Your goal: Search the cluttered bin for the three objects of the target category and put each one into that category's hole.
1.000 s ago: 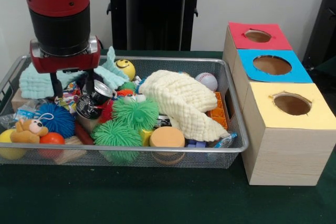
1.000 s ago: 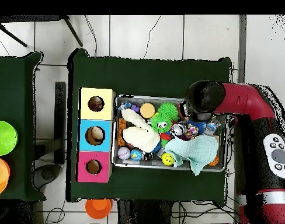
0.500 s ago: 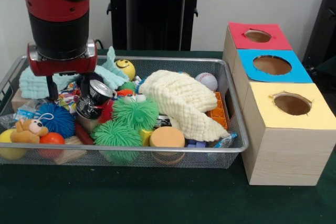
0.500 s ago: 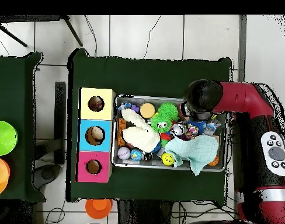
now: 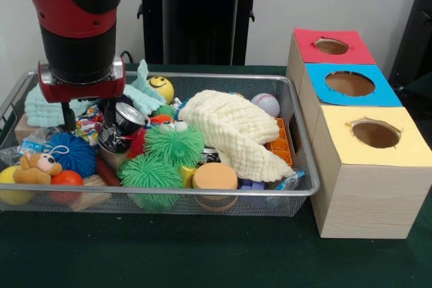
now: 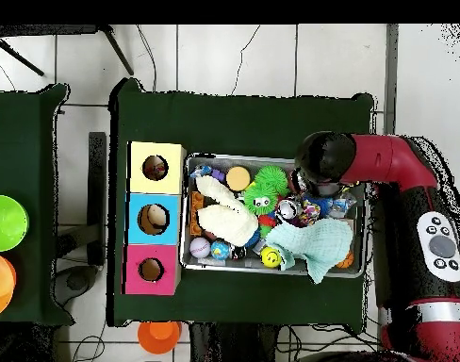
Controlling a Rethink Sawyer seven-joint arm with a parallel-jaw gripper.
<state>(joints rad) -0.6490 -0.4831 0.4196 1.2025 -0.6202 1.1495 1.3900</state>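
- gripper (image 5: 88, 115) hangs over the bin's (image 5: 223, 195) left end, fingers apart, straddling a printed fabric bundle (image 5: 88, 128); nothing clamped
- yellow-surround hole (image 5: 375, 134) sits empty

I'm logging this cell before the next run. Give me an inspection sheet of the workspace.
Surface: green cloth on the table.
Job's things: bin full; printed bundle under the gripper; yellow hole open.
Clutter: spiky balls, cream cloth, can, baseball, smiley ball.
Gripper: gripper low in the bin's end, fingers apart.
Cables: nothing seen on the table.
Surroundings: red hole, blue hole; cups on a side table.
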